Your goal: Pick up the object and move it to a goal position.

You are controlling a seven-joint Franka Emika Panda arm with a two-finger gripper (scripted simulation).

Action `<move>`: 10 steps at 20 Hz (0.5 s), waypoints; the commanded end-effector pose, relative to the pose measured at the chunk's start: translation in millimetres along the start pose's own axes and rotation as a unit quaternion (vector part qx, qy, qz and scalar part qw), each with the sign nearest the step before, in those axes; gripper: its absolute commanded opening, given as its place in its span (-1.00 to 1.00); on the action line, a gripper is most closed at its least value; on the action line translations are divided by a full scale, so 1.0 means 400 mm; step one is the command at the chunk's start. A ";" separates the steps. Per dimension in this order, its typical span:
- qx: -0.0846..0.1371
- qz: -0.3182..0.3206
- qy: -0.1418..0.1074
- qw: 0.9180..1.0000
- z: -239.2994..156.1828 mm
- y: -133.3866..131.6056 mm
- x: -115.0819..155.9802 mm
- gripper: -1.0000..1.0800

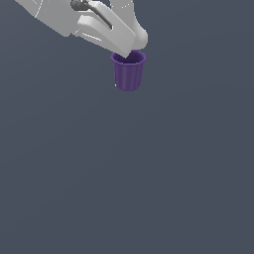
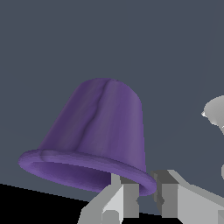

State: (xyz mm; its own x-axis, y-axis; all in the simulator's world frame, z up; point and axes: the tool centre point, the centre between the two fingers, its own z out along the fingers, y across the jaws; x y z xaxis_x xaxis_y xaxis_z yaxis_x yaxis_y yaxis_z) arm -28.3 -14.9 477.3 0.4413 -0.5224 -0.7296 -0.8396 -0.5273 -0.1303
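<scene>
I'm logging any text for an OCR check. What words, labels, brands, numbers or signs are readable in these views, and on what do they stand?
None: no readable text in either view.
The purple cup has only plain vertical ribs, no label or print.
The end effector at the cup's rim is plain white and grey, with no brand or number.
The grey background bears no marks.

I see open grey surface (image 1: 149, 188) all round the cup (image 1: 129, 73). Only my gripper (image 1: 130, 53) crowds its rim.
</scene>
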 end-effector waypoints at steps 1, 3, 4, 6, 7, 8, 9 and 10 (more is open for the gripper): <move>0.000 -0.001 0.000 1.000 -0.029 -0.005 -0.020 -1.00; 0.000 -0.001 0.000 1.000 -0.048 -0.009 -0.033 -1.00; 0.001 -0.001 0.000 1.000 -0.057 -0.011 -0.039 -1.00; 0.001 -0.001 0.000 1.000 -0.072 -0.014 -0.048 -1.00; 0.001 -0.001 -0.001 1.000 -0.079 -0.015 -0.052 -1.00; 0.001 -0.001 -0.001 1.000 -0.084 -0.017 -0.056 -1.00; 0.001 -0.001 -0.001 1.000 -0.090 -0.018 -0.059 -1.00; 0.001 -0.001 -0.001 1.000 -0.094 -0.019 -0.062 -1.00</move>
State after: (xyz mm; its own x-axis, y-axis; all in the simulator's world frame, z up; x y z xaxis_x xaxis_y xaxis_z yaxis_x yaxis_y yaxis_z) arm -21.4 -22.6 517.1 0.4408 -0.5210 -0.7309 -0.8403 -0.5258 -0.1320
